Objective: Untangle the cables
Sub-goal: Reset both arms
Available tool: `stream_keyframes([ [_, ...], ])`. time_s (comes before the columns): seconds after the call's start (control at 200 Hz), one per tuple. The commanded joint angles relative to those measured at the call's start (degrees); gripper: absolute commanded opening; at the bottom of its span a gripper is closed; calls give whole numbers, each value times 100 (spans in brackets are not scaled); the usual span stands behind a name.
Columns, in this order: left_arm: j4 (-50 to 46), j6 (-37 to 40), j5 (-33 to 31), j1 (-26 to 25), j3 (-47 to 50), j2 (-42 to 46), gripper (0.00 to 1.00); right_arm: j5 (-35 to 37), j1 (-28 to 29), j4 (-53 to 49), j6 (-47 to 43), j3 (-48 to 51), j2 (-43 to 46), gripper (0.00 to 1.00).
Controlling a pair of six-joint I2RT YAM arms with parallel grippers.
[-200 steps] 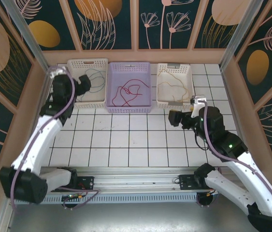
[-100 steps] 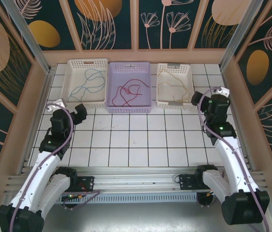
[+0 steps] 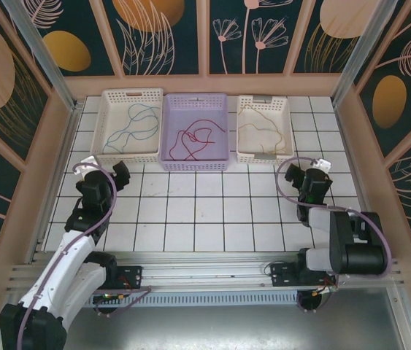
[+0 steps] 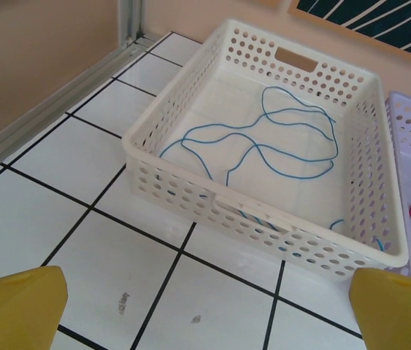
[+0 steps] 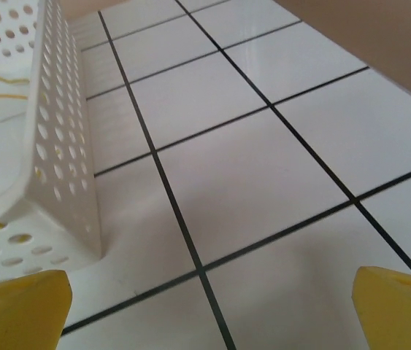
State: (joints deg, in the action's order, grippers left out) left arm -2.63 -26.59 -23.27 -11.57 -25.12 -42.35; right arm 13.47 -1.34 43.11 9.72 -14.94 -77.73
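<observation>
Cables (image 3: 206, 133) separate, one per basket: blue cable (image 3: 138, 117) in left white basket (image 3: 104, 127), red cable (image 3: 189, 138) in purple basket (image 3: 194, 165), yellow-tan cable (image 3: 252, 131) in right white basket (image 3: 263, 157). Jaws wide open, nothing held: left tool (image 4: 205, 317), right tool (image 5: 209, 310), over tiled surface (image 3: 190, 204).
</observation>
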Motion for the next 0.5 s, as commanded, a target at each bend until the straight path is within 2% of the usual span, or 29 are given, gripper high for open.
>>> stream_keyframes([
  [0.0,570,195,-193,29,177,5,99,-149,5,1250,-286,-241,-252,99],
  [0.06,660,317,-258,33,175,-64,99,-148,-58,1344,-321,-313,-395,99],
  [0.12,792,526,-306,32,212,-110,98,-465,-27,2670,-555,162,-721,99],
  [0.15,873,637,-277,32,239,-124,99,-753,30,2790,-711,218,-863,99],
  [0.195,994,764,-275,32,296,-155,99,-470,250,3583,-961,395,-1199,99],
  [0.245,1201,844,-479,32,400,-198,99,-325,194,3003,-756,283,-1013,99],
  [0.35,2055,1187,-1090,42,798,-242,98,-464,81,3162,-687,306,-1059,99],
  [0.495,3511,1816,-1273,120,1284,-644,98,-222,222,3201,-764,322,-1066,99],
])
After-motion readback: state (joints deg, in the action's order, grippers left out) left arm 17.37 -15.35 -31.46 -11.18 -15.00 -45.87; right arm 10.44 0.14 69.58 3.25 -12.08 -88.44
